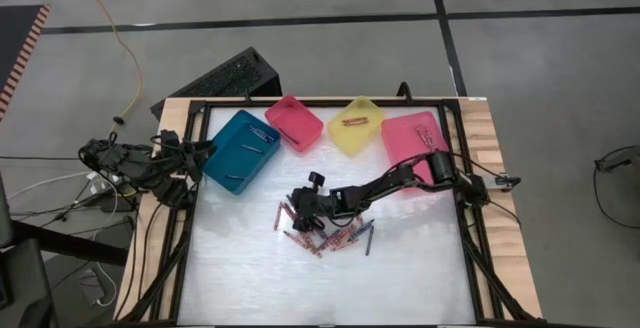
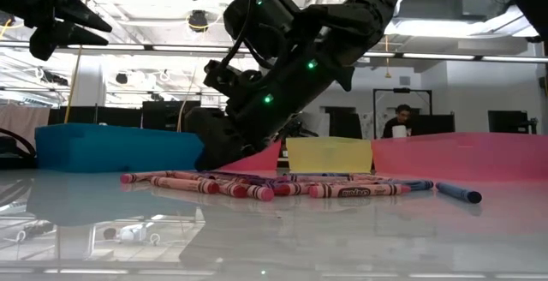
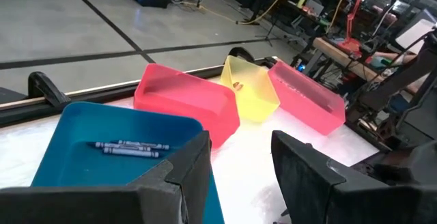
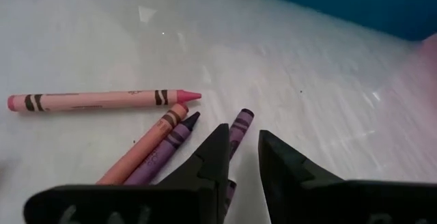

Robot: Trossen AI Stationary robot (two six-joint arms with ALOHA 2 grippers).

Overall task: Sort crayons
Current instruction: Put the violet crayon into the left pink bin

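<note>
Several crayons (image 1: 325,236), mostly red and pink, lie in a loose heap on the white table, seen low across it as crayons (image 2: 257,187). My right gripper (image 4: 244,141) is open and slants down at the heap's left end (image 1: 297,211). A purple crayon (image 4: 239,125) lies along its fingers, running under one fingertip. A pink crayon (image 4: 102,101) and an orange one (image 4: 143,149) lie beside it. My left gripper (image 3: 240,142) waits open at the table's left edge (image 1: 192,154), facing the teal bin (image 1: 240,148). My right gripper stands low over the purple crayon's middle (image 4: 232,149), fingers along it and slanting down from the table's right. One finger (image 4: 215,149) covers that part, and I cannot tell whether it touches. The crayon lies flat on the table.
Along the far edge stand the teal bin with dark crayons (image 3: 130,147), a pink bin (image 1: 295,123), a yellow bin (image 1: 355,125) and a larger pink bin (image 1: 415,143), each of the last two holding crayons. A blue crayon (image 2: 458,194) lies at the heap's right.
</note>
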